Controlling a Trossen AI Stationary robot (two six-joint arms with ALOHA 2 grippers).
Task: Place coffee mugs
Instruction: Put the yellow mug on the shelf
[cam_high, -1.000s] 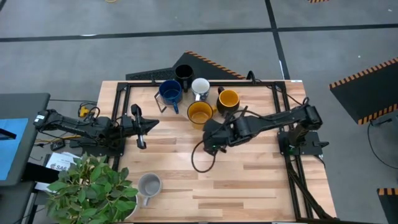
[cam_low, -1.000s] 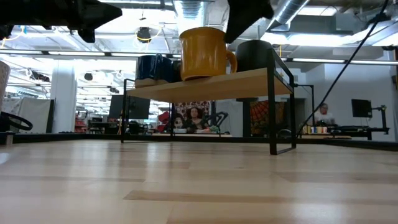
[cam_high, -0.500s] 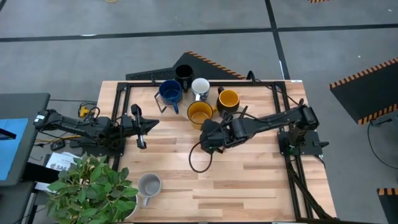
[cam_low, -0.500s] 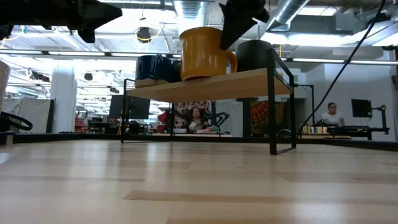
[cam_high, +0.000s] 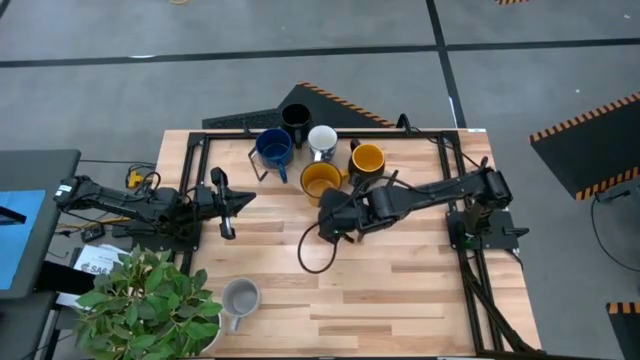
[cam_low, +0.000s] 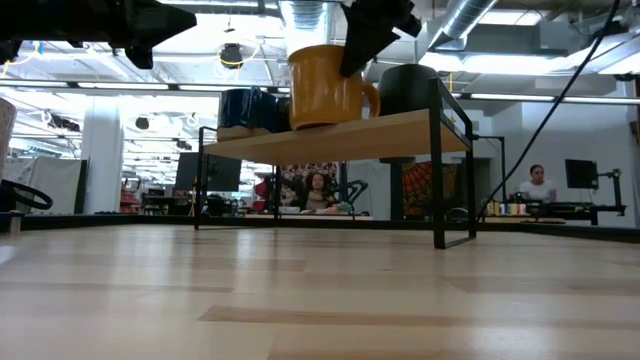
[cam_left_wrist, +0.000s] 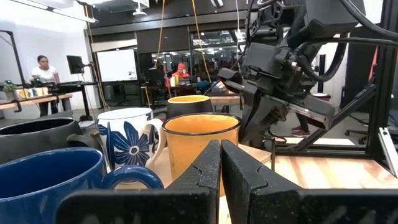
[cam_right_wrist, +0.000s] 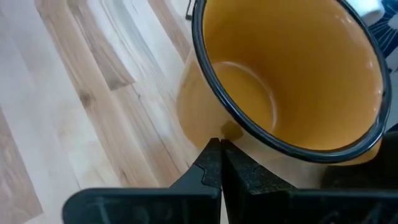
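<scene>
Five mugs stand upright in a cluster at the table's far side: black (cam_high: 295, 117), dark blue (cam_high: 273, 148), white (cam_high: 322, 140) and two more, a black one with a yellow-orange inside farther right (cam_high: 367, 160) and a yellow-orange one nearer (cam_high: 321, 182). The light grey mug (cam_high: 240, 298) stands alone near the near-left corner. My right gripper (cam_high: 324, 208) is shut, just on the near side of the yellow-orange mug (cam_right_wrist: 280, 81), its tips by the wall below the rim. My left gripper (cam_high: 247, 197) is shut and waits at the table's left, pointing at the mugs (cam_left_wrist: 200, 146). My right gripper's shut fingertips (cam_right_wrist: 214, 149) come slanting down from the mug's near side to the outer wall of the yellow-orange mug, just under its dark rim (cam_right_wrist: 214, 127). Whether they touch the wall, I cannot tell. The mug stands upright on the wood.
A potted plant (cam_high: 150, 300) overhangs the near-left corner beside the grey mug. A black metal frame (cam_high: 330, 133) runs along the far edge, with rails on both sides. A black cable loops below the right gripper (cam_high: 312, 255). People show in the room behind (cam_low: 538, 182).
My right gripper has moved toward the table's left and slightly toward its far edge, closing in on the yellow-orange mug; its cable loop has followed. The mug has shifted slightly toward the far edge.
</scene>
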